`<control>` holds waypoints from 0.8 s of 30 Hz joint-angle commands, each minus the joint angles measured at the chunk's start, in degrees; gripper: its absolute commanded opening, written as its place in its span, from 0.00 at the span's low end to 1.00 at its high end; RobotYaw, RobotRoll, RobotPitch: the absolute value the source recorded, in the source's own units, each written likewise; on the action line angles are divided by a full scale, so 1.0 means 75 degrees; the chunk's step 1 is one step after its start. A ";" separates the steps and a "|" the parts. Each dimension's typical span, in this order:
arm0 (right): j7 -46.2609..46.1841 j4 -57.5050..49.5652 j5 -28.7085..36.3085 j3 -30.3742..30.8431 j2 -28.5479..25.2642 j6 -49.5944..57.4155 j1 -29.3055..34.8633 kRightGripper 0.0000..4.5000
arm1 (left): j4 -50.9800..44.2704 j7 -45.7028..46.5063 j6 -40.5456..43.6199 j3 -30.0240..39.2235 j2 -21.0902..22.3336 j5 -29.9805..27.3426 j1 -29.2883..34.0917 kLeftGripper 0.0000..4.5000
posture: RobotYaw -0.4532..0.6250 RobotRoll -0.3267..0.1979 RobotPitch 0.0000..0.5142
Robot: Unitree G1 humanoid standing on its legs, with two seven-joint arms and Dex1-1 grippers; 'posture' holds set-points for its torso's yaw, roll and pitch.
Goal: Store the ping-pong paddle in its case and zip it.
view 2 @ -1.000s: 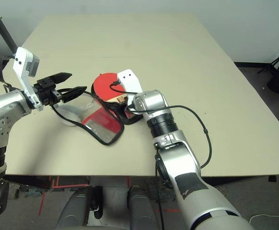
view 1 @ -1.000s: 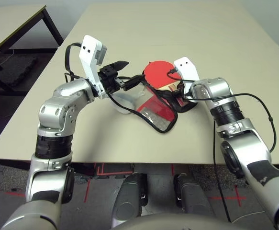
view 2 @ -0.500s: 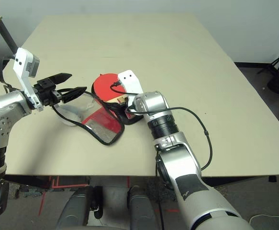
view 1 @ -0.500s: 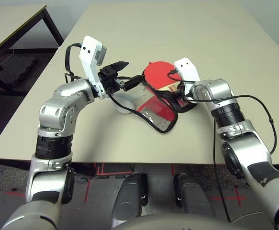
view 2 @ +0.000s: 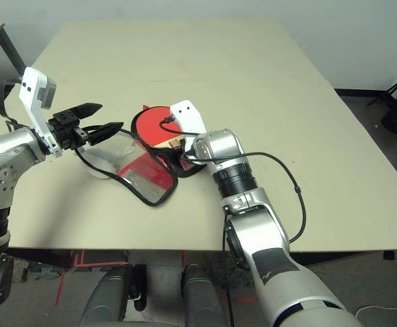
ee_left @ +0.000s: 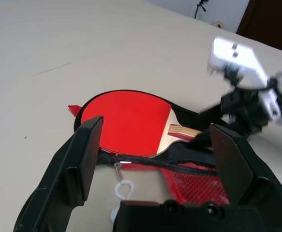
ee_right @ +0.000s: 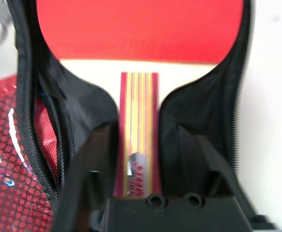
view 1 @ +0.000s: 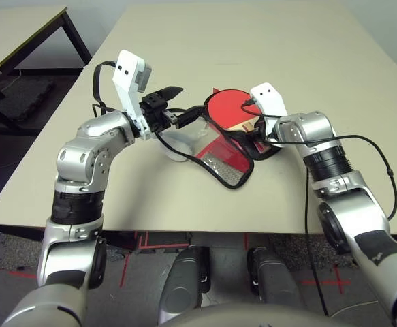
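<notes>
Since a second ago the right gripper has shifted slightly to the right of the frame, and the ping-pong paddle with it. Its fingers are opening around the striped wooden handle, at the middle of the frame, with the red face lying inside the open case on the table. The left gripper, left of centre, is raised with its fingers spread apart, holding nothing, just above the case's unzipped black edge.
</notes>
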 commanded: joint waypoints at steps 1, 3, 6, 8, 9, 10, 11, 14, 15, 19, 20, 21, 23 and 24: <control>0.0307 -0.0855 0.0314 -0.0359 -0.0418 0.0448 0.0044 0.94 | 0.0497 -0.0190 -0.0040 0.0539 0.0679 0.0009 -0.0022 1.00 | 0.53 0.62 0.21; 0.0590 -0.1330 0.0593 -0.0581 -0.0705 0.0484 0.0171 1.00 | 0.0960 -0.0280 -0.0260 0.0855 0.1124 0.0084 0.0097 1.00 | 0.53 0.62 0.20; 0.1339 -0.1980 0.1151 -0.0887 -0.1064 -0.0019 0.0483 1.00 | 0.1595 -0.0462 -0.0613 0.1208 0.1692 0.0224 0.0373 1.00 | 0.52 0.62 0.20; 0.1968 -0.2305 0.1395 -0.1000 -0.1282 -0.0979 0.0794 1.00 | 0.1887 -0.0598 -0.0778 0.1356 0.1954 0.0277 0.0614 1.00 | 0.51 0.62 0.21; 0.2358 -0.2430 0.1443 -0.0924 -0.1475 -0.1492 0.0963 1.00 | 0.2012 -0.0670 -0.0850 0.1410 0.2057 0.0290 0.0729 1.00 | 0.51 0.62 0.21; 0.2795 -0.2538 0.1481 -0.0836 -0.1681 -0.2038 0.1166 1.00 | 0.2118 -0.0748 -0.0901 0.1438 0.2132 0.0296 0.0847 1.00 | 0.51 0.62 0.21; 0.3130 -0.2605 0.1522 -0.0792 -0.1831 -0.2456 0.1333 1.00 | 0.2215 -0.0805 -0.0948 0.1451 0.2181 0.0306 0.0945 1.00 | 0.51 0.62 0.21; 0.3586 -0.2660 0.1653 -0.0800 -0.2048 -0.2986 0.1590 1.00 | 0.2370 -0.0971 -0.1022 0.1375 0.2271 0.0352 0.1197 1.00 | 0.50 0.62 0.22; 0.3729 -0.2707 0.1718 -0.0822 -0.2086 -0.3140 0.1657 1.00 | 0.2377 -0.1046 -0.0985 0.1276 0.2268 0.0375 0.1346 1.00 | 0.50 0.62 0.22; 0.3883 -0.2839 0.1853 -0.0867 -0.2124 -0.3236 0.1771 1.00 | 0.2059 -0.1207 -0.0636 0.0941 0.2151 0.0297 0.1709 1.00 | 0.49 0.62 0.23; 0.3875 -0.2877 0.1866 -0.0863 -0.2121 -0.3234 0.1784 1.00 | 0.1893 -0.1246 -0.0552 0.0778 0.2095 0.0287 0.1789 1.00 | 0.48 0.62 0.23; 0.3890 -0.2909 0.1870 -0.0842 -0.2132 -0.3266 0.1798 1.00 | 0.1717 -0.1275 -0.0418 0.0614 0.2017 0.0247 0.1849 1.00 | 0.48 0.62 0.23; 0.3924 -0.2940 0.1865 -0.0784 -0.2172 -0.3290 0.1797 1.00 | 0.1405 -0.1328 -0.0227 0.0327 0.1906 0.0222 0.1931 1.00 | 0.48 0.62 0.24; 0.3917 -0.2939 0.1862 -0.0775 -0.2178 -0.3278 0.1786 1.00 | 0.1266 -0.1340 -0.0134 0.0200 0.1836 0.0208 0.1934 1.00 | 0.48 0.62 0.24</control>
